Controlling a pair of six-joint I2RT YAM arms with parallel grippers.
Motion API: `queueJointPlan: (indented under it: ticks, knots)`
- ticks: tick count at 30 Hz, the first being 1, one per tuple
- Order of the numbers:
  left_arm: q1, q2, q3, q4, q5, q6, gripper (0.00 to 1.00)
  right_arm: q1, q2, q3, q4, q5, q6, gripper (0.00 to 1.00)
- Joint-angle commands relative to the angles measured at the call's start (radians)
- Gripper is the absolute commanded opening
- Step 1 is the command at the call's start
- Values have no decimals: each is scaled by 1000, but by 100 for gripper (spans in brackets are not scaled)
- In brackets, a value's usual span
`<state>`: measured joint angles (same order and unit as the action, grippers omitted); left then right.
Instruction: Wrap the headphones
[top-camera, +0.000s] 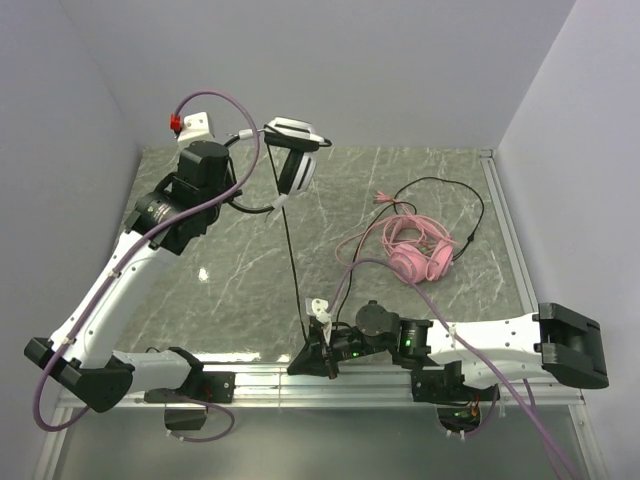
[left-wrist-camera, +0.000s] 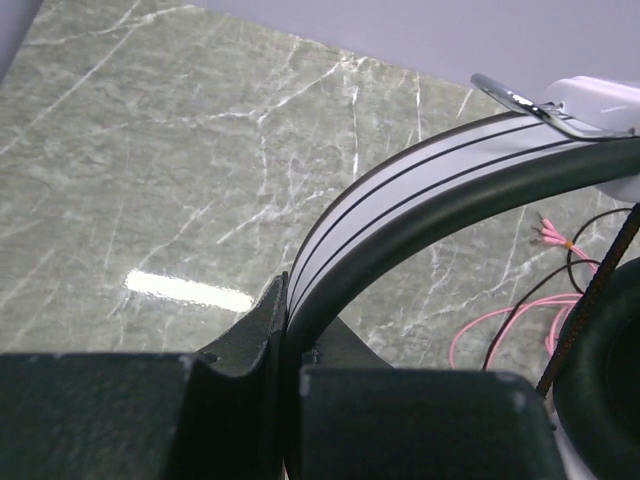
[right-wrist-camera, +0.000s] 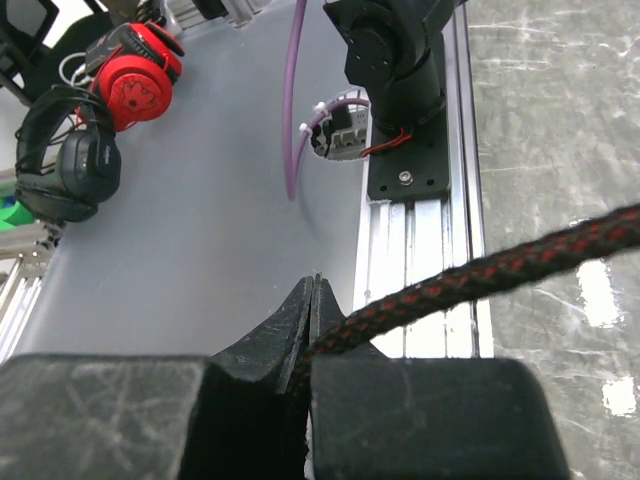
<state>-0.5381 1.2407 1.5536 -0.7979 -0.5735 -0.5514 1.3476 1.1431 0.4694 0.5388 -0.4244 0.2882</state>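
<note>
Headphones of two kinds are seen on the rig: at the far left, the black-and-white headset (top-camera: 293, 160) is held clear of the marble-patterned table (top-camera: 230, 270) by the left gripper (left-wrist-camera: 287, 320), whose jaws are closed on the striped headband (left-wrist-camera: 420, 190), as is shown plainly in the left wrist view. From the headset the black cable (top-camera: 291, 240), braided and flecked with red, is drawn in a straight, taut line down to the right gripper (right-wrist-camera: 312, 310) near the front rail, where it is pinched between fingers brought tightly together. Farther right, the pink headset (top-camera: 415, 252) is laid on the table, its pink cable (top-camera: 352, 248) spread in loose loops beside it, with a thin dark cord (top-camera: 440, 181) curving around it; whose cord that is cannot be told for certain. The headsets are judged light but rigid in the band, with soft ear pads, so the band is taken as the firmest place to be gripped. The cables are judged limp, thin and springy, likely to slip from a loose pinch and to be strained at the plug or the ear-cup joint if pulled hard; they are best held partway along their length and wound under gentle tension.
</note>
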Motion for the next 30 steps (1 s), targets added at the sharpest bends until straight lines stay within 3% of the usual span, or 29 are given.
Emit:
queueJointPlan:
  ticks: [1, 6, 11, 15, 19, 22, 25, 30]
  knots:
    - [10, -20, 48, 143, -43, 1, 0, 19, -20, -3, 43, 3, 9, 0]
    - [10, -55, -99, 239, -124, 42, 0, 44, -112, 66, -75, 41, -3, 0]
    - [9, -90, -240, 360, -175, 138, 0, 53, -164, 272, -428, 207, 5, 0]
    - [-6, -12, -256, 332, -147, 195, 0, 50, -149, 444, -635, 311, -9, 0]
    - [-59, 80, -234, 286, -260, 257, 0, 22, -70, 652, -923, 380, -44, 0]
    - [-103, 100, -272, 310, -299, 361, 0, -54, -43, 738, -1007, 415, -53, 0]
    - [-117, 66, -326, 339, -231, 422, 0, -198, -92, 736, -1011, 336, -55, 0]
    - [-118, -24, -386, 356, 3, 499, 0, -350, -143, 767, -1073, 355, -116, 0]
